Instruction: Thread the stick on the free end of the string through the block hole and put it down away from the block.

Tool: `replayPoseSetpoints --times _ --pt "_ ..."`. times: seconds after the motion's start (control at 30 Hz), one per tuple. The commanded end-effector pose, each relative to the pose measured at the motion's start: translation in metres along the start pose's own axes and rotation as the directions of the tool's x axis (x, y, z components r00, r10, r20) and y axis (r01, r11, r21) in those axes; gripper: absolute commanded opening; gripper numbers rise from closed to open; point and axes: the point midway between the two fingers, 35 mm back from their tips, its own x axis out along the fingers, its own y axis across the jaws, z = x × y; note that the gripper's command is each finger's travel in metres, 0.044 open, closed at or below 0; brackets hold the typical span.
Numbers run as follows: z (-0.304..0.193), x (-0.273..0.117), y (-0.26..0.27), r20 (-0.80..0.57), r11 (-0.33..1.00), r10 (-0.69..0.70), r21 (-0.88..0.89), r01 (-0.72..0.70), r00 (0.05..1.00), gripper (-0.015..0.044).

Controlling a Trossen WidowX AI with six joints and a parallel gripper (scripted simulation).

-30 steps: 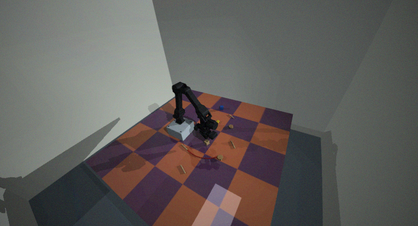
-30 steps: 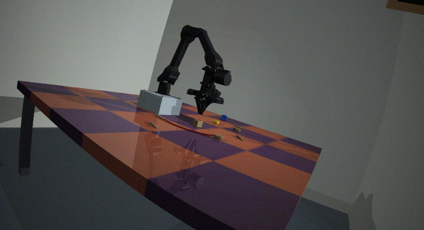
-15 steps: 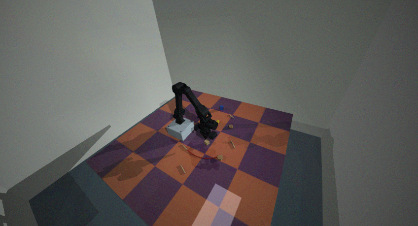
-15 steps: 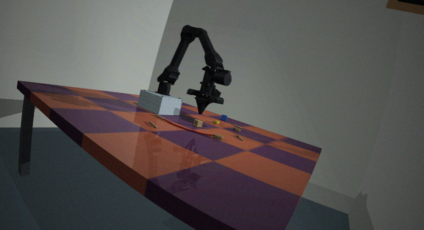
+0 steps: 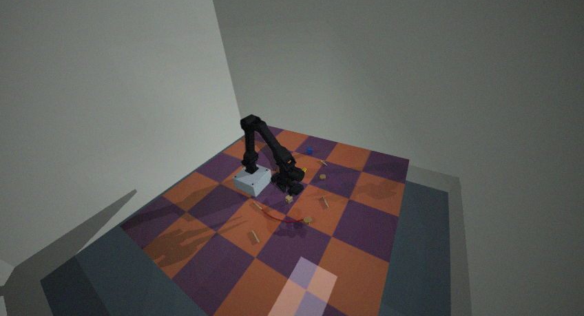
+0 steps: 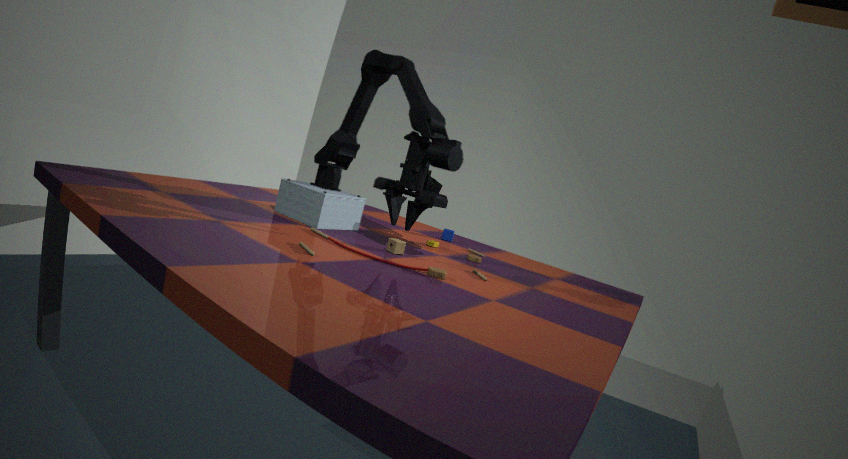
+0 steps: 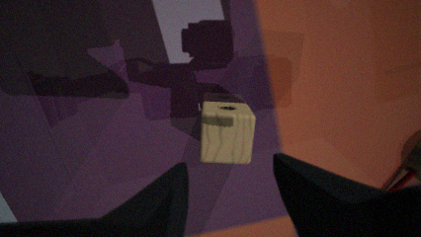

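Note:
The wooden block [image 5: 288,199] [image 6: 395,246] [image 7: 227,139] sits on the table, a dark hole showing in one side face. My gripper [image 6: 401,227] [image 7: 230,167] is open and empty, pointing down above the table near the block, not touching it. In the wrist view the block appears just beyond the gap between the fingertips. The red string [image 5: 282,221] [image 6: 380,258] lies curved on the table from the round button [image 5: 307,219] [image 6: 436,272] to the stick [image 5: 257,206] [image 6: 319,232] on its free end. That stick lies flat near the robot's base. The string is outside the block.
Loose sticks lie at the front left [image 5: 255,236] [image 6: 306,249], right of the block [image 5: 325,202] [image 6: 479,275] and farther back [image 5: 323,162]. A second round wooden piece [image 5: 322,176] [image 6: 474,258], a yellow object [image 5: 304,170] [image 6: 432,243] and a blue cube [image 5: 309,150] [image 6: 447,234] are toward the back.

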Motion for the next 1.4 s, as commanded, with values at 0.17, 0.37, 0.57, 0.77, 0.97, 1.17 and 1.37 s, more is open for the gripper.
replayPoseSetpoints --times 0.17,0.37,0.57,0.77,0.97,1.17,1.37 --pt "0.0 0.0 0.0 0.0 1.0 0.0 0.0 0.0 1.0 0.0005" --pt "0.0 0.0 0.0 0.0 1.0 0.0 0.0 0.0 1.0 0.0" --pt "0.0 0.0 0.0 0.0 1.0 0.0 0.0 0.0 1.0 0.0" --pt "-0.01 0.0 0.003 0.0 0.961 0.0 0.276 0.0 1.0 0.0105" --pt "-0.033 0.0 0.011 -0.001 0.578 0.001 0.816 0.001 1.0 0.0263" --pt "-0.056 -0.001 0.022 -0.003 -0.059 0.002 0.998 0.003 1.0 0.042" --pt "-0.074 -0.001 0.032 -0.003 -0.534 0.002 0.846 0.004 1.0 0.044"
